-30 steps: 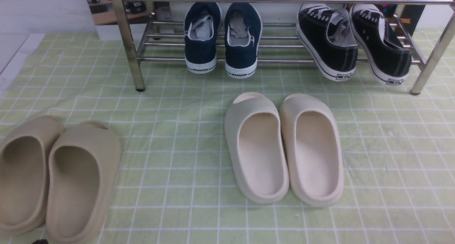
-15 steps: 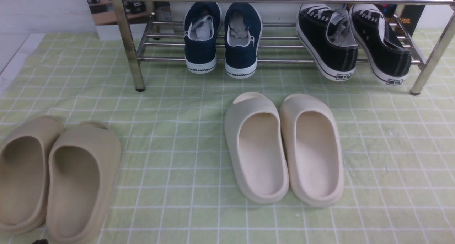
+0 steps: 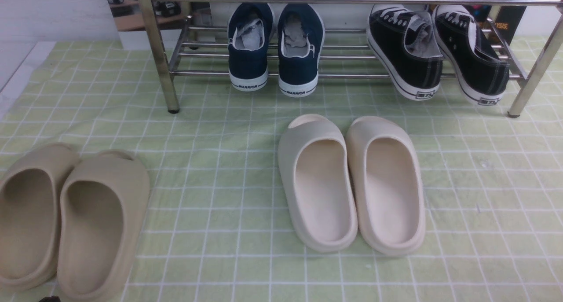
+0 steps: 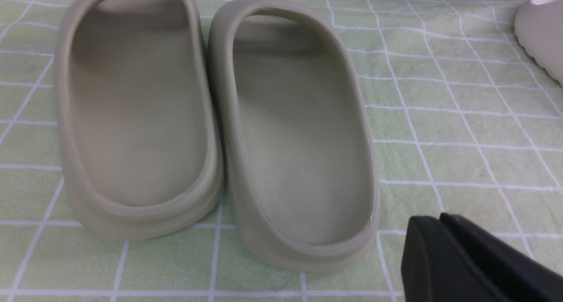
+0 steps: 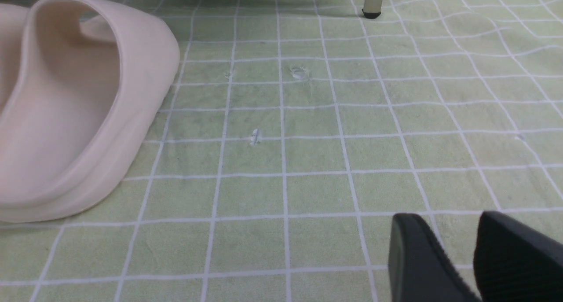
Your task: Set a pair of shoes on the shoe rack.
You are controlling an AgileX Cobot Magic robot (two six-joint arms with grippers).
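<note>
On the shoe rack, two navy shoes marked "WARRIOR" are set beside two black sneakers. Two cream slides and two beige slides are laid on the green checked cloth. The left end effector is seen clenched, empty; the right end effector is parted, empty.
</note>
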